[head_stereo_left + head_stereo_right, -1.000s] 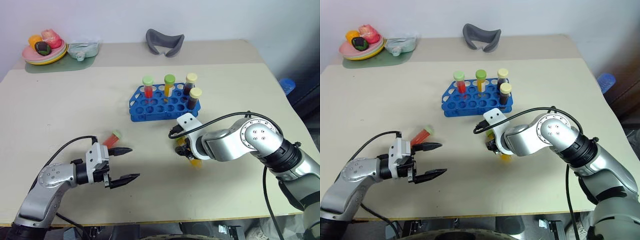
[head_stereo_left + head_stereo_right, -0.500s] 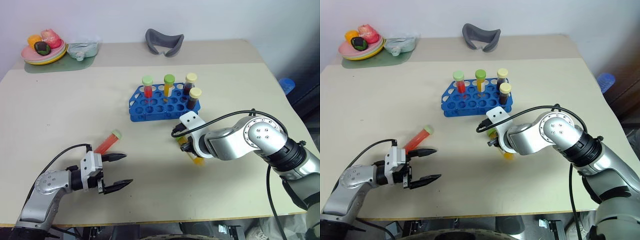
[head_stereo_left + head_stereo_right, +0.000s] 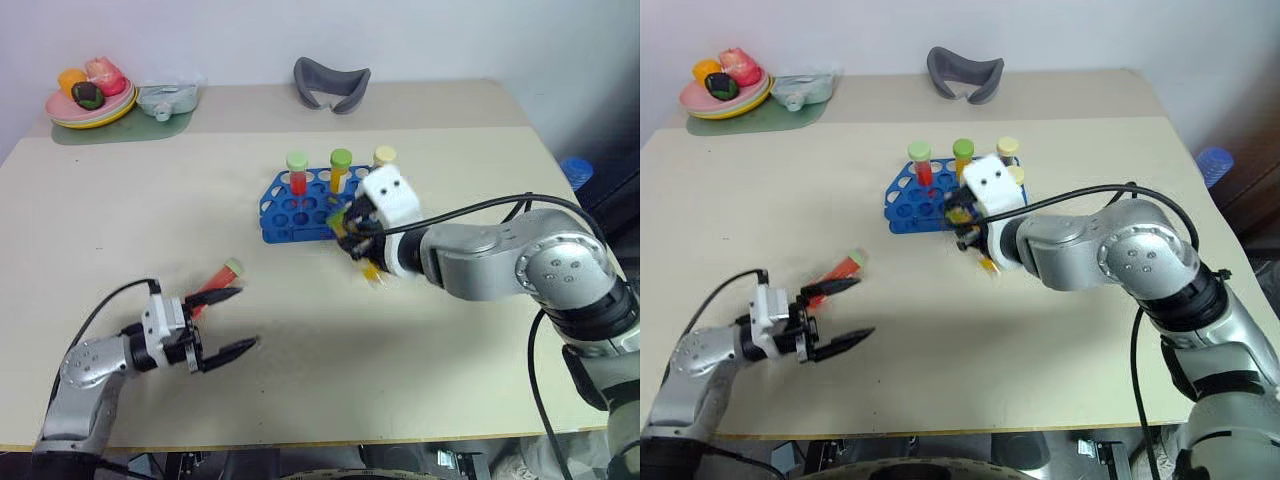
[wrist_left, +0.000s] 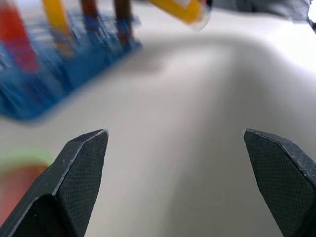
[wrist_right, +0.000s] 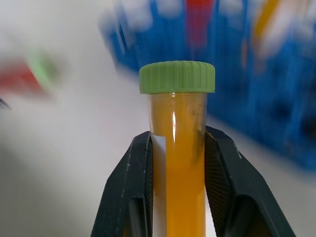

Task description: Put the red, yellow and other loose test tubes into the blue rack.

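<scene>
My right gripper (image 3: pixel 356 236) is shut on the yellow test tube (image 5: pixel 177 148), which has a green cap (image 5: pixel 177 77). It holds the tube tilted above the table, just in front of the blue rack (image 3: pixel 288 218). Three capped tubes show standing in the rack's back row. The red test tube (image 3: pixel 214 281) with a pale green cap lies on the table at the near left. My left gripper (image 3: pixel 232 321) is open beside it, one fingertip (image 3: pixel 230 294) next to the tube. In the left wrist view the left gripper (image 4: pixel 174 134) has nothing between its fingers.
A plate of fruit (image 3: pixel 88 100) on a green mat and a clear container (image 3: pixel 165 97) sit at the far left corner. A grey curved object (image 3: pixel 331 83) lies at the table's far edge. A cable trails from each arm.
My right gripper has closed on the yellow tube and lifted it off the table toward the rack's front. My left gripper has drawn slightly left, still open by the red tube.
</scene>
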